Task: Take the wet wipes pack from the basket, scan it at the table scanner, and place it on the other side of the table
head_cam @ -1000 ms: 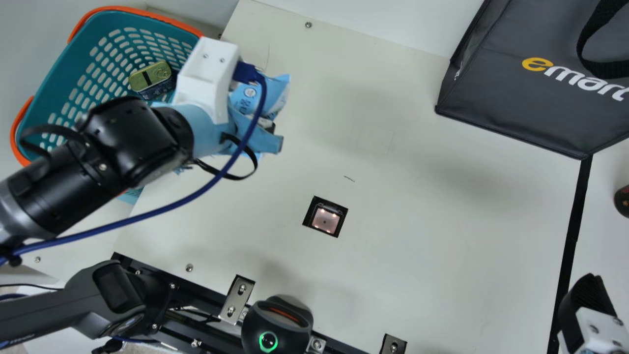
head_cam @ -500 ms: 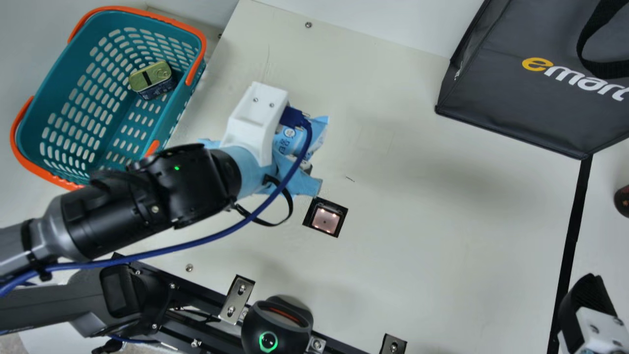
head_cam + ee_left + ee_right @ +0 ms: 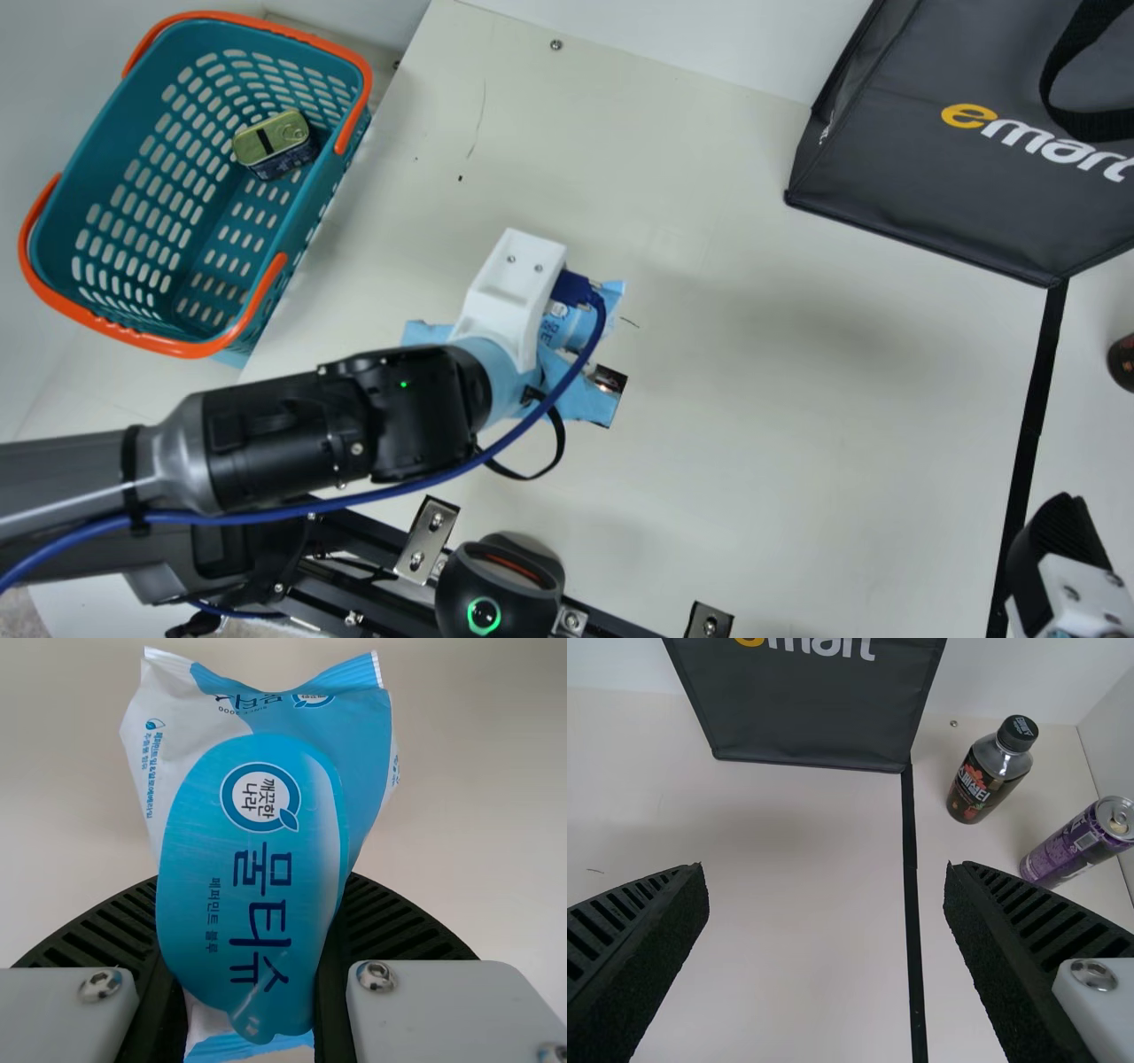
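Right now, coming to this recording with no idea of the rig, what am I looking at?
Two robot arms share a cream table. The main view looks down from a camera on the neck between them; the other two come from wrist cameras, each looking past its own jaws. The left jaws grip a blue-and-white wet wipes pack, which partly hides the scanner window in the main view. The right jaws are open and hold nothing. At the main view's left is a teal basket with a tin inside; toward its right, a dark bag. The right wrist view shows a bottle and purple can.
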`<state>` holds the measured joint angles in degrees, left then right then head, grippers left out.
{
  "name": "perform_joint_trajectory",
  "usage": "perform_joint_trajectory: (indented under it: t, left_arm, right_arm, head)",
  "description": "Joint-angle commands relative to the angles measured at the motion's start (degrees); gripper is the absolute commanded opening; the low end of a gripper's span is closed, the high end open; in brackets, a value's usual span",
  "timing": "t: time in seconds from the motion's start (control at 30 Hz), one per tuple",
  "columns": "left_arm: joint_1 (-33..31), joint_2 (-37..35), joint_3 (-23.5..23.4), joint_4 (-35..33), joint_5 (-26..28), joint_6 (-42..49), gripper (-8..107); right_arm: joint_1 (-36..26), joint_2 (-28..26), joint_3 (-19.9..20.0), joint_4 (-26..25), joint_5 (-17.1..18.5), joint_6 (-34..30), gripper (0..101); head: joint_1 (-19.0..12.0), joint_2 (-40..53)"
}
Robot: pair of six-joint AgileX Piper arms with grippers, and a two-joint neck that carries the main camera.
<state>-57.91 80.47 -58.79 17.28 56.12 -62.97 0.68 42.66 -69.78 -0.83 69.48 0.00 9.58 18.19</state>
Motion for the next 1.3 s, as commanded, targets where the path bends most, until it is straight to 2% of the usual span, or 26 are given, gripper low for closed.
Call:
perform_joint_trajectory:
  t: [0.0, 0.6, 1.07, 1.27]
  left_arm:
    - [-0.88, 0.36, 0.56, 0.09, -0.8, -1.47, -8]
    - [-6.23, 5.47, 4.95, 2.88, -7.75, -10.77, -8]
    - [-6.48, 8.75, 7.81, 6.98, -12.47, -15.39, -8]
    - [-5.95, 9.57, 8.65, 8.37, -13.8, -16.24, 12]
  right_arm:
    - [0.0, 0.0, 0.0, 0.0, 0.0, 0.0, 95]
    - [0.0, 0.0, 0.0, 0.0, 0.0, 0.0, 95]
    - [0.0, 0.0, 0.0, 0.0, 0.0, 0.0, 95]
    - [0.0, 0.0, 0.0, 0.0, 0.0, 0.0, 95]
  head:
    - [-1.66, 0.23]
    - [-1.66, 0.23]
    - [-1.66, 0.23]
    - [-1.66, 0.23]
